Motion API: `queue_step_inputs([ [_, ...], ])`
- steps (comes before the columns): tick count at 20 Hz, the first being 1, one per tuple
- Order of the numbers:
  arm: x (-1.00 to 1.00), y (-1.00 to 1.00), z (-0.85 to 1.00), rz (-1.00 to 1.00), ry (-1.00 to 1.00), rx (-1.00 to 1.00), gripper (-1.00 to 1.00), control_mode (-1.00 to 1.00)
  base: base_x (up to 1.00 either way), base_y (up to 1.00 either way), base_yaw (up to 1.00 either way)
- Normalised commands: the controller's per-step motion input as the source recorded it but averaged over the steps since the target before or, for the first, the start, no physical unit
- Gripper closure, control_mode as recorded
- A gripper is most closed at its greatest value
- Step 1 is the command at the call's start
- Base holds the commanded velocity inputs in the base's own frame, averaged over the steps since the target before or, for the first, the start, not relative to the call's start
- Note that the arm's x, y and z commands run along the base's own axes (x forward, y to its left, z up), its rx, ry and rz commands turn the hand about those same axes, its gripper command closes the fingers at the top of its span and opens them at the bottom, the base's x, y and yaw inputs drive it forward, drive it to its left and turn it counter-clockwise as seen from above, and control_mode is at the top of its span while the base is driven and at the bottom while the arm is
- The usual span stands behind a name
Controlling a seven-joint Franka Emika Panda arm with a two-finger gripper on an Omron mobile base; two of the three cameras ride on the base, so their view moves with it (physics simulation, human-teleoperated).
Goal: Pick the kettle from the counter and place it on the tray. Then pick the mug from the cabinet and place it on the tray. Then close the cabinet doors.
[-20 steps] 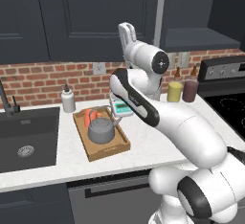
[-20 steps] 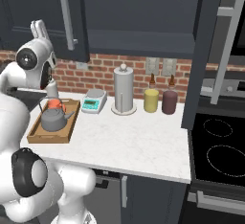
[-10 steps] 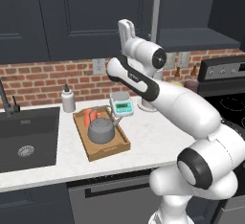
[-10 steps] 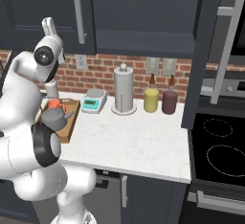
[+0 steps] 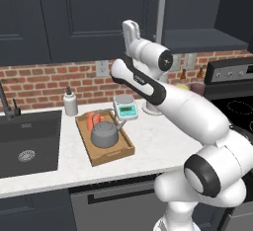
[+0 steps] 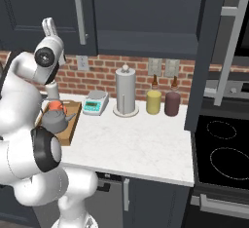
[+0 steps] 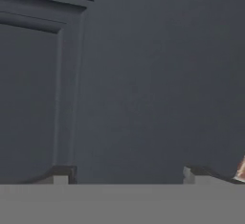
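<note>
**Arm pushes the cabinet door**

Kettle (image 5: 105, 134) and mug (image 5: 92, 120) both sit in the tray (image 5: 111, 157) on the worktop (image 5: 148, 141). Over the last second the arm has moved forward, pushing the left cabinet door towards shut; its fingers (image 5: 130, 27), spread wide and empty, now face a door (image 7: 143, 84) close up. I'd say only the door-closing remains.

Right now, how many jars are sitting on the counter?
2: a yellow jar and a maroon jar, side by side by the brick wall, right of the paper-towel roll. The arm may hide others.
</note>
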Motion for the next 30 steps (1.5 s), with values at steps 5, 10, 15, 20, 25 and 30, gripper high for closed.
queue_step_inputs([
  [5,-0.34,-0.09,0.08,0.00,-0.02,0.01,-1.00,-1.00,0.00,0.00,0.00],
  [10,-0.64,-0.25,0.28,0.00,-0.01,0.03,-1.00,-1.00,0.00,0.00,0.00],
  [15,-0.58,-0.45,0.32,0.00,0.02,0.00,-1.00,-1.00,0.00,0.00,0.00],
  [20,-0.52,-0.59,0.25,0.00,0.09,0.00,-1.00,-1.00,0.00,0.00,0.00],
  [25,-0.63,-0.58,-0.07,0.00,0.09,-0.07,-1.00,-1.00,0.00,0.00,0.00],
  [30,-0.76,-0.58,-0.50,0.00,0.00,-0.06,-1.00,-1.00,0.00,0.00,0.00],
])
